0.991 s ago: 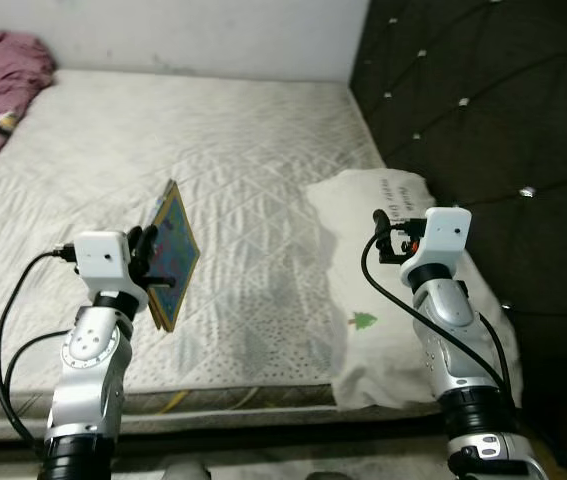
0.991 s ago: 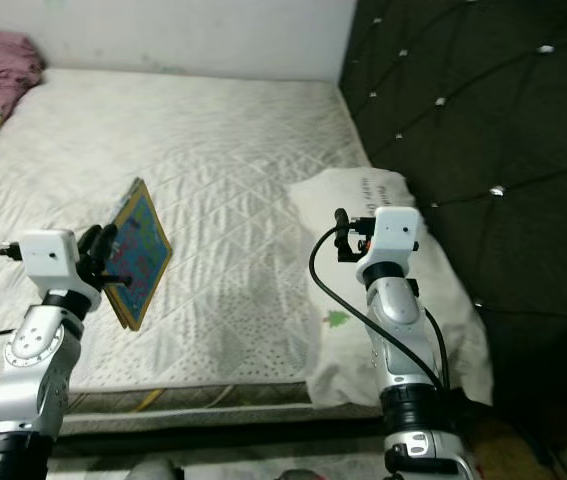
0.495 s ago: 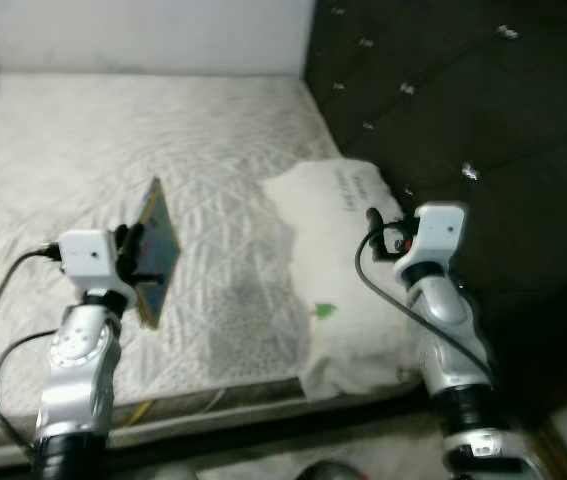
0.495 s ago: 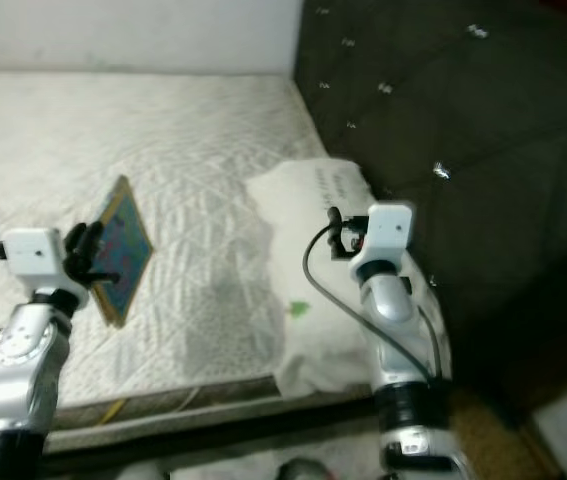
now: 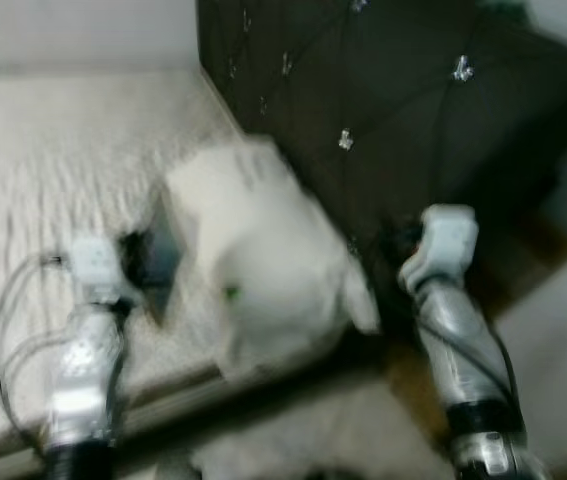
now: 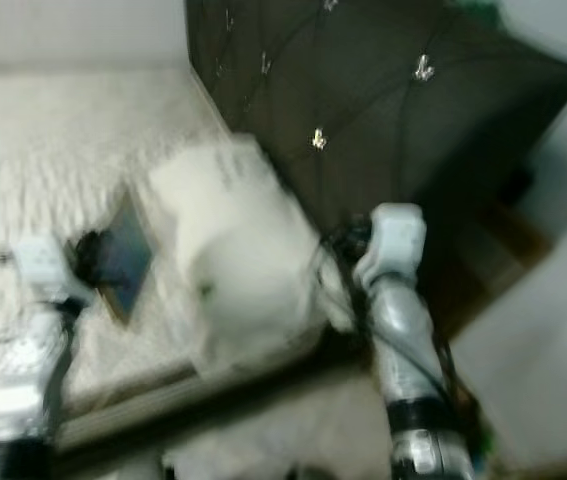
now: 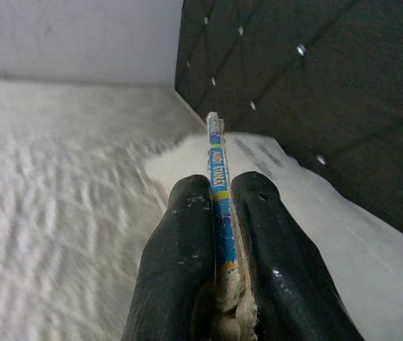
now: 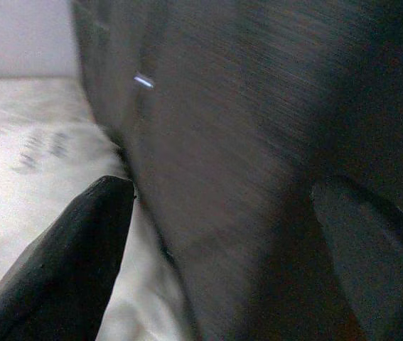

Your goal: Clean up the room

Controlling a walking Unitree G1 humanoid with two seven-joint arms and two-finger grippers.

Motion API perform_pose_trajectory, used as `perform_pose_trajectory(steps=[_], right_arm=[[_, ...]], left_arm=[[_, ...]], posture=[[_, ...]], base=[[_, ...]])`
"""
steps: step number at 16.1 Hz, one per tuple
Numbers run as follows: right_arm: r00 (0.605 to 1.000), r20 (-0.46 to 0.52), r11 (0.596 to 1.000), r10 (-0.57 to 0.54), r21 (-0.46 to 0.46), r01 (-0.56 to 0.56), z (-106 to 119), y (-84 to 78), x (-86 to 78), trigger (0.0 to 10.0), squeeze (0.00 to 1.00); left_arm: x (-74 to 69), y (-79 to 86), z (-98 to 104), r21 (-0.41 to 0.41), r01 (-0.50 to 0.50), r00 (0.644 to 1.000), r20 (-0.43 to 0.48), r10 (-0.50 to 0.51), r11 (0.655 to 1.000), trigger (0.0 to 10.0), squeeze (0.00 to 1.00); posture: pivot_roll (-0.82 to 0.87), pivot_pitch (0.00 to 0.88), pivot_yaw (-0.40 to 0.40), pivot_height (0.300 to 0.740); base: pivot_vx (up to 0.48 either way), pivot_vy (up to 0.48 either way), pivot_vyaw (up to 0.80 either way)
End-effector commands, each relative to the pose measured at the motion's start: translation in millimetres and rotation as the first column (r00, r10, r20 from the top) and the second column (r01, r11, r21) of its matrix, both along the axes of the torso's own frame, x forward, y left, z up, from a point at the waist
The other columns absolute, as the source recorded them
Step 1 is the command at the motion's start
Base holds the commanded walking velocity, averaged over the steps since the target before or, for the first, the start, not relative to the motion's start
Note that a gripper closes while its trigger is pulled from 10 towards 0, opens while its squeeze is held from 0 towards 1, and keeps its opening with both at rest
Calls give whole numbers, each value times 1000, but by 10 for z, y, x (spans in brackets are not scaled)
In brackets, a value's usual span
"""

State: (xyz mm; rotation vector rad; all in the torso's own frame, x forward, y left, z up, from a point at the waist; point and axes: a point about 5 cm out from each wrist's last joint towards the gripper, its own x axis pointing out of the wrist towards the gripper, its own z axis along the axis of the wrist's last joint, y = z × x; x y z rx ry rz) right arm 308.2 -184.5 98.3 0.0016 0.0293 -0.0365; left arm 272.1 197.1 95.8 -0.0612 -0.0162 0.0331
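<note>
- Left eye view: the picture is blurred. The left hand [image 5: 135,262] is raised over the near edge of the bed [image 5: 33,180], and a thin flat book [image 5: 160,258] stands in it on edge. The book's broad face is turned sideways and its long axis runs up and away from the hand. A white pillow [image 5: 263,260] lies just beside the book on the robot's right, against the dark tufted headboard [image 5: 363,90]. The right arm is held up past the bed's corner, in front of the headboard.

- Right eye view: the same layout shows here. The book [image 6: 123,255] is already in the left hand [image 6: 85,258], so that hand is the near one. The right hand [image 6: 343,245] is well apart from it, on the far side of the pillow [image 6: 233,260]. Whatever spot the book is meant for, I judge the left arm must carry it there. No such spot can be made out in this blur.

- Left wrist view: the two black fingers [image 7: 180,249] are clamped on the book [image 7: 217,192], which is seen edge-on. Its blue spine runs straight out along the fingers towards the pillow [image 7: 258,163] and headboard [image 7: 315,85]. The grip looks to sit near the middle of the book's length, with much of it back between the fingers.

- Right wrist view: the right hand's fingers [image 8: 73,256] stand wide apart with nothing between them. They point at the headboard [image 8: 229,142] where it meets the pillow [image 8: 38,156].
</note>
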Motion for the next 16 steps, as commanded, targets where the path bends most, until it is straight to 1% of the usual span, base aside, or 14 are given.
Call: perform_pose_trajectory(steps=[1, 3, 4, 7, 11, 13, 14, 16], right_arm=[[999, 35, 1000, 20, 10, -20, 99, 70, 23, 10000, 0], [1000, 25, 1000, 16, 15, -16, 76, 60, 7, 10000, 0], [999, 28, 1000, 29, 10, -29, 81, 77, 3, 10000, 0], [999, 31, 999, 44, 7, -44, 90, 116, -7, 10000, 0], [999, 26, 999, 39, 19, -40, 88, 108, -15, 10000, 0], [998, 32, 999, 50, 12, -51, 98, 121, -18, 10000, 0], [997, 40, 998, 68, 8, -69, 111, 142, -18, 10000, 0], [995, 50, 996, 91, 3, -91, 124, 161, -18, 10000, 0]], left_arm=[[-29, 169, 111, 54, -88, 995, 56, 85, 995, 10000, 0], [-73, 220, 73, 56, -130, 991, 38, 128, 990, 10000, 0], [-65, 228, 71, 53, -136, 991, 30, 134, 989, 10000, 0], [-50, 219, 89, 59, -142, 990, 35, 140, 988, 10000, 0], [-47, 218, 84, 36, -143, 990, 21, 143, 989, 10000, 0], [-39, 207, 106, 46, -110, 993, 34, 109, 993, 10000, 0], [-40, 195, 122, 37, -85, 995, 47, 83, 996, 10000, 0], [-43, 179, 130, 23, -62, 997, 52, 61, 998, 10000, 0]], posture=[[61, 41, -71, 740], [65, 45, -72, 740], [65, 47, -72, 740], [64, 53, -72, 740], [63, 57, -69, 740], [63, 58, -69, 740], [63, 58, -70, 740], [63, 57, -70, 740]], base=[[0, 0, 0], [0, 0, 0], [0, 0, 0], [0, 0, 0], [0, 0, 0], [0, 0, 0], [0, 0, 0], [0, 0, 0]])
